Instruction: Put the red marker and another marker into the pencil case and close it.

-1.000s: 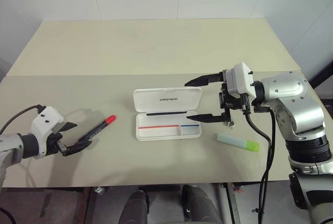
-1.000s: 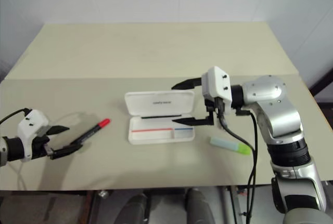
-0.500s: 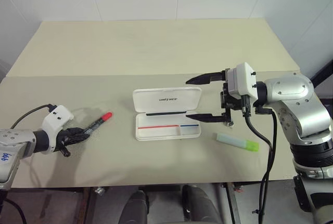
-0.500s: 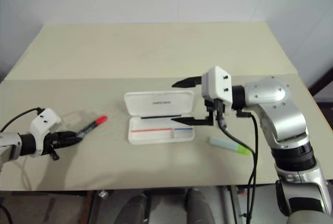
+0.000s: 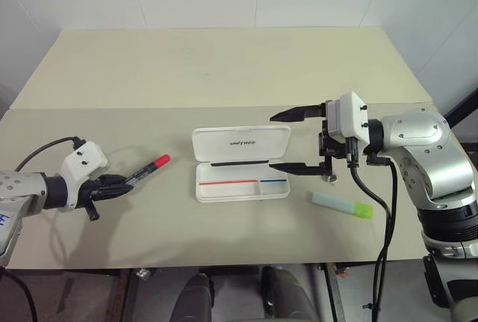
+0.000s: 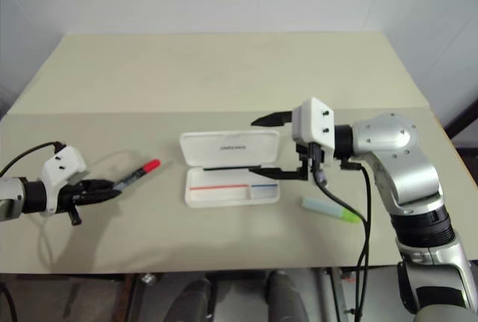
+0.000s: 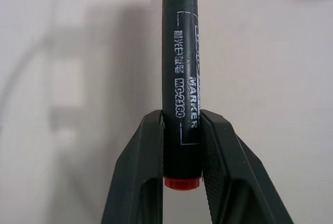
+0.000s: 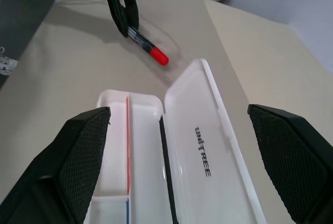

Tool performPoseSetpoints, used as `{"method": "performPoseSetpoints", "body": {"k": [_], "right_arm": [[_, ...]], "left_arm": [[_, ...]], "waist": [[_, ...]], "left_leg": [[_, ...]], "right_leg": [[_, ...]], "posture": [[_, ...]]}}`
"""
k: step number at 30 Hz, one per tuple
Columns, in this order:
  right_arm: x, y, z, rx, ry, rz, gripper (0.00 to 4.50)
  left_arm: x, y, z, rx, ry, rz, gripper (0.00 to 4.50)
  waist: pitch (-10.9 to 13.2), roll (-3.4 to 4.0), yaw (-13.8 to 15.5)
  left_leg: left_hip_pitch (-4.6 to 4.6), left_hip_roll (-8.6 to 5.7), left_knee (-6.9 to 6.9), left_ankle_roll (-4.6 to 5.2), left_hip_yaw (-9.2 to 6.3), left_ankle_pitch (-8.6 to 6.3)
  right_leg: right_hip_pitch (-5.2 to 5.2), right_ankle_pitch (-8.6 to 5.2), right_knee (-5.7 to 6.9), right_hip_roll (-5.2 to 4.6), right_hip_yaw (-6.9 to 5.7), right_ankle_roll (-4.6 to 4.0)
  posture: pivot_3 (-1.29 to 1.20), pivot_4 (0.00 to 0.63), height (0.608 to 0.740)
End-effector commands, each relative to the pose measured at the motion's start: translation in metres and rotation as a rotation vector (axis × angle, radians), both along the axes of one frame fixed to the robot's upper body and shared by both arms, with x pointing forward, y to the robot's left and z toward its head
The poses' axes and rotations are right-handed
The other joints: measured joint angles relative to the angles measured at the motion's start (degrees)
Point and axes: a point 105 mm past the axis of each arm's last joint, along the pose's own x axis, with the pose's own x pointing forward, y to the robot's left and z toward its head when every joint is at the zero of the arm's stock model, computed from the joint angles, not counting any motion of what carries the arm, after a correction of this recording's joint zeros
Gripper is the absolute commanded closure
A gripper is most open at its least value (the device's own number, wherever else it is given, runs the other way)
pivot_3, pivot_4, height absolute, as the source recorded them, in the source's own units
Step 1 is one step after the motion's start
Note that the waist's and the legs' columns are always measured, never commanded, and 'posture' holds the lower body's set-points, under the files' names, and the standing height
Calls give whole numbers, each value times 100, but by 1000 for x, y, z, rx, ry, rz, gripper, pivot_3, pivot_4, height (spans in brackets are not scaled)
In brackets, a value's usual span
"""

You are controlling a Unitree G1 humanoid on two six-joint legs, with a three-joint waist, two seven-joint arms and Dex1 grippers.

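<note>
Down at eight o'clock, the left gripper (image 5: 119, 184) has its two black fingers (image 7: 140, 172) clamped on the tail end of the red marker (image 5: 149, 168), whose red cap points up toward one o'clock, off the table (image 5: 224, 75). At four o'clock lies the green highlighter (image 5: 341, 204), flat on the table, untouched, just beside the case's right end. Dead centre, the white pencil case (image 5: 240, 163) sits wide open, lid laid back toward twelve, a thin red-and-blue line in the tray. The right gripper (image 5: 287, 140) hangs at three o'clock, over the case's right end, fingers spread wide, holding nothing.
</note>
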Motion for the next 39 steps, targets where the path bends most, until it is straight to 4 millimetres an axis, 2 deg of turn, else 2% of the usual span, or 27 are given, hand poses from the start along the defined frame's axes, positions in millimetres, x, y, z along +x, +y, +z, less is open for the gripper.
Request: {"method": "performPoseSetpoints", "body": {"k": [1, 5, 9, 14, 17, 22, 27, 30, 34, 39], "right_arm": [[2, -11, 7, 4, -45, -36, 0], [7, -19, 6, -30, -75, -74, 0], [12, -27, 11, -29, -97, -120, 0], [8, -33, 8, -38, -91, -151, 0], [4, -36, 7, -35, -88, -180, 0], [-3, -40, 3, -23, -80, -233, 0], [-10, -43, 1, -13, -75, -280, 0], [-14, -47, 0, -9, -67, -312, 0], [-18, -49, 0, -5, -65, -335, 0], [-21, -48, 0, 7, -60, -348, 0]], "left_arm": [[-16, -15, 21, 0, -47, -189, 3894], [-22, -34, 24, -29, -39, -316, 3894], [-15, -54, 24, -34, -51, -404, 3894], [8, -80, 22, -10, -37, -499, 3894], [24, -96, 17, 45, -22, -549, 3894], [53, -121, 12, 98, -9, -563, 3894], [69, -147, 8, 116, -8, -565, 3894], [71, -160, 4, 120, 9, -580, 3894], [76, -165, -2, 150, 14, -574, 3894], [69, -178, -6, 120, 33, -612, 3894]], "waist": [[0, 0, -3], [1, 0, -4], [1, 0, 12], [2, -5, 20], [2, -5, 12], [4, -7, -3], [5, -9, 3], [6, -11, 18], [6, -11, 61], [6, -11, 136]], "left_leg": [[0, 0, 0, 0, 0, 0], [1, 1, 0, 3, 10, -3], [3, 2, 5, 4, 10, -3], [2, -1, 14, 5, 8, -2], [2, 0, 14, 5, 9, -2], [0, 2, 14, 7, 11, -3], [-5, 1, 16, 8, 12, -4], [-7, 1, 19, 8, 10, -4], [-9, -3, 25, 8, 10, -4], [-8, -3, 27, 8, 10, -4]], "right_leg": [[0, 0, 0, 0, 0, -1], [-1, -7, -1, 1, 7, -12], [3, -6, 0, 7, 9, -11], [10, 10, 2, 10, 13, 16], [7, 42, 5, 23, 23, 75], [3, 45, 7, 34, 36, 81], [2, 47, 4, 34, 41, 86], [3, 48, 3, 34, 41, 89], [5, 50, 0, 32, 42, 93], [6, 51, 1, 32, 42, 95]], "posture": [[0, 150, 740], [0, 150, 740], [0, 150, 740], [0, 150, 740], [0, 150, 740], [0, 150, 740], [0, 150, 740], [0, 150, 740], [0, 150, 740], [0, 150, 740]]}}
